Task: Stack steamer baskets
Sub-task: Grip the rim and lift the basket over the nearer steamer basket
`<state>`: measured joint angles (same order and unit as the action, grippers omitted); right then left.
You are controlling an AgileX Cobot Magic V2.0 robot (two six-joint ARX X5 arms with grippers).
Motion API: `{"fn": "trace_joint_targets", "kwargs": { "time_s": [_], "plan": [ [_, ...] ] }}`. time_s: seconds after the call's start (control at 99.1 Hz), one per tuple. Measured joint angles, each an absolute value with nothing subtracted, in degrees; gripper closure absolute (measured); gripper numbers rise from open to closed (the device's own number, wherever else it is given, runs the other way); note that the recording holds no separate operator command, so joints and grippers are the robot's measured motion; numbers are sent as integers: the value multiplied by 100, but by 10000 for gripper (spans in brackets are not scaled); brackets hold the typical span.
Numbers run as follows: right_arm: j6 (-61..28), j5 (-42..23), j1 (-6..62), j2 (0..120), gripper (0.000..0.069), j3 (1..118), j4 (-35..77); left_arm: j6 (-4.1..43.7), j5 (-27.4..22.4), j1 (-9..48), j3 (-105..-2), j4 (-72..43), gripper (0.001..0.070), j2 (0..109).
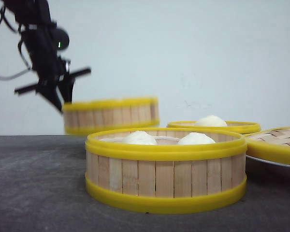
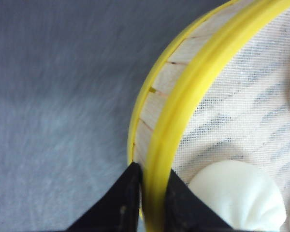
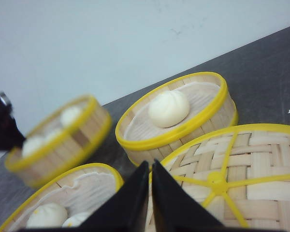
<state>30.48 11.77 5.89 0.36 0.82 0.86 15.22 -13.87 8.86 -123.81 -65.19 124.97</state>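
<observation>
black and angled, the left gripper point(image 1: 58, 99) pinches the yellow rim of a round slatted wooden steamer basket point(image 1: 111, 115), holding it tilted in the air above the dark grey desk point(image 1: 34, 183); white buns point(image 2: 239, 195) lie on the cloth inside it. in the middle, nearest the front camera, a second such basket point(image 1: 165, 168) stands on the desk with two buns. behind it to the right sits a third basket point(image 1: 214, 126) with one bun. at the far right lies a flat woven yellow-rimmed lid point(image 1: 276, 142), over which the right gripper point(image 3: 150, 193) hangs, its jaws slightly apart with nothing between them.
</observation>
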Motion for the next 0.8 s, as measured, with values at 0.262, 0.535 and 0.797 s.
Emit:
{"fn": "trace_joint_targets", "kwargs": {
  "time_s": [0.262, 0.535, 0.797],
  "plan": [
    [3048, 1179, 589, 36, 684, 82, 239, 1455, -1966, 985, -14084, -7697, 680, 12464],
    [3048, 1186, 589, 36, 684, 82, 668, 899, -2119, 1758, -14016, -8219, 681, 12414],
    [3050, 1579, 589, 36, 684, 82, 703, 696, -1975, 2571, -13511, -8219, 682, 11697]
  ]
}}
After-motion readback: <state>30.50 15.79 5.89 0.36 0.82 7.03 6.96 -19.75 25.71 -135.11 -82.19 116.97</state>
